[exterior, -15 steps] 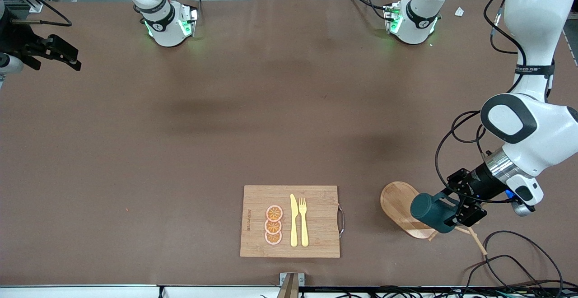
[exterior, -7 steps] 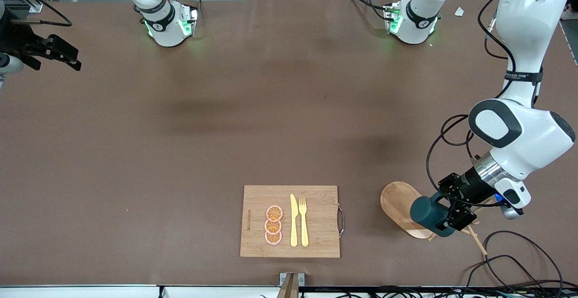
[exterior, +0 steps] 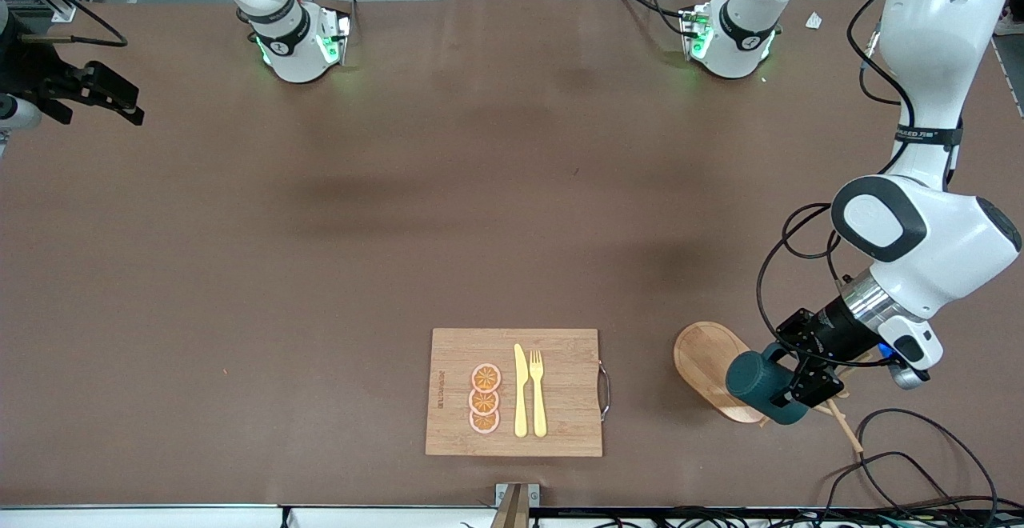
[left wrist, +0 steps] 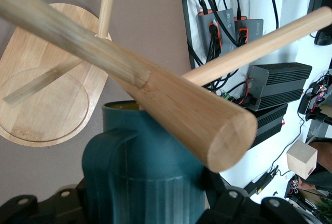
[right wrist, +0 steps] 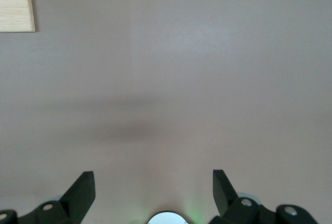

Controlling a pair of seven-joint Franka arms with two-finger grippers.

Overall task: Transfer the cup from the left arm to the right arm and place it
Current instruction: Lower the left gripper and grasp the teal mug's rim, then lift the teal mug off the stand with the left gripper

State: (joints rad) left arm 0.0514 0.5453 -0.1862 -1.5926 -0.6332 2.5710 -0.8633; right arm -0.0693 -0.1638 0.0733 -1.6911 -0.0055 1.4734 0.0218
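The cup sits between the left gripper's closed jaws, over the peg rack, a peg crossing just above its rim. The cutting board lies well apart, at the front middle of the table. The right gripper waits with jaws wide over bare table.

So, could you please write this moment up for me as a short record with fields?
cup: dark teal cup hanging on the wooden peg rack
left gripper: left gripper shut on the cup, at the rack
right gripper: right gripper open, holding nothing, waiting over bare table
cutting board: cutting board with orange slices, knife, fork
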